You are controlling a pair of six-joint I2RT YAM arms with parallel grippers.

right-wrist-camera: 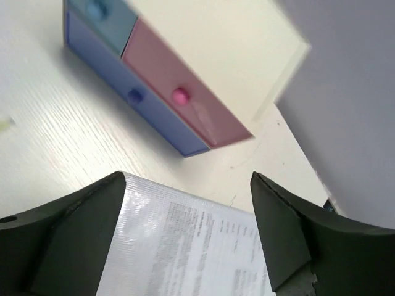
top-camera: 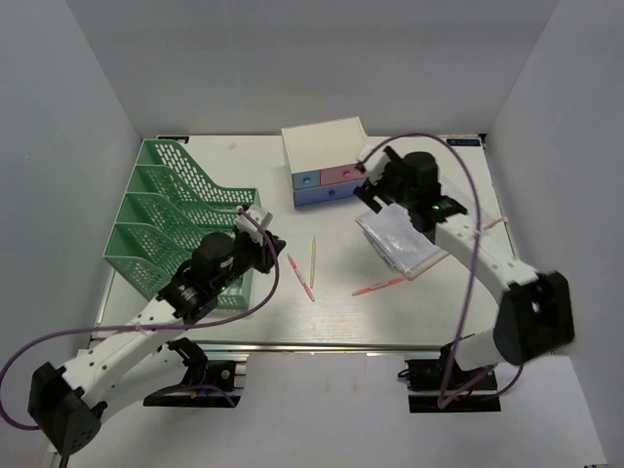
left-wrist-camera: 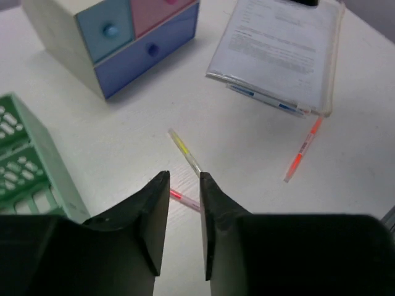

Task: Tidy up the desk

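Right, from my remote seat the large flat off-white rectangular worktop point(top-camera: 331, 322) with the metal rail along its front edge fills the middle of the top view, walled in grey. It is stiff, fixed and smooth, so I judge there is nothing on it to grip; the holding happens on the loose things it carries. The left end effector point(left-wrist-camera: 184, 179) hangs high in the centre-left, fingers a narrow gap apart with nothing between them, well above a slim yellow pen point(left-wrist-camera: 184, 148) and a thin pink pen point(left-wrist-camera: 185, 198). Both look light and likely to roll or skid, so I would pinch one across mid-barrel. The right end effector point(right-wrist-camera: 188, 179) stands wide apart and empty over a stack of printed sheets in a clear plastic sleeve point(left-wrist-camera: 278, 49), beside the small white drawer box point(top-camera: 322, 161). That sleeve looks floppy and slick, best taken at an edge.
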